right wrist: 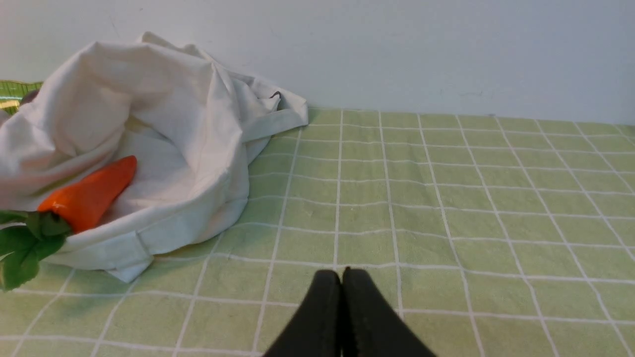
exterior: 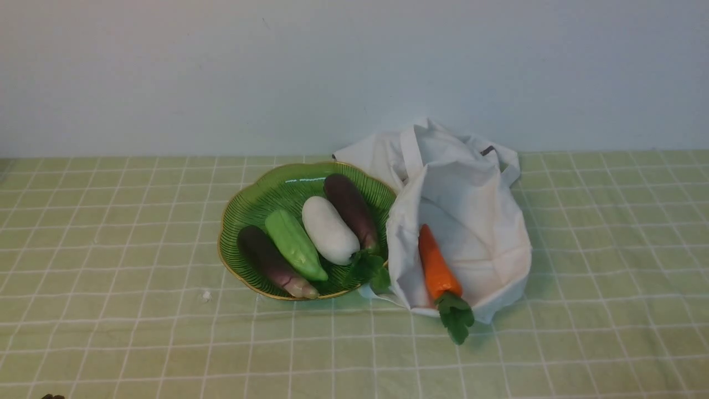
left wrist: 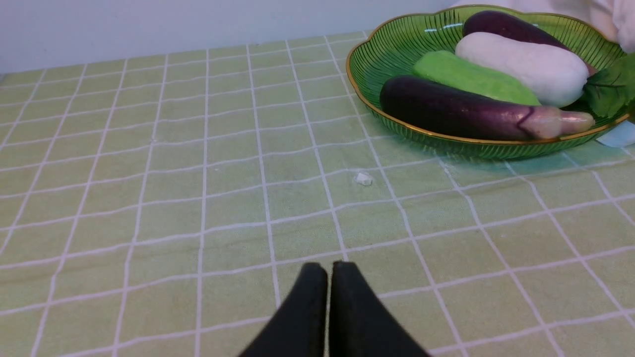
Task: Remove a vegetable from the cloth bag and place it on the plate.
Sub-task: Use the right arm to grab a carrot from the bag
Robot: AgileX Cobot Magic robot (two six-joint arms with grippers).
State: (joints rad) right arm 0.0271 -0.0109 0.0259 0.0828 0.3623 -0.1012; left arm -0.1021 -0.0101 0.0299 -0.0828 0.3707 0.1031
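Reaching for the carrot (exterior: 436,266), lying in the mouth of the white cloth bag (exterior: 471,221) right of the front view's centre, calls for parting the right gripper (right wrist: 340,275), now closed and empty like the left gripper (left wrist: 327,270), then pinching the orange body, clear of fabric.
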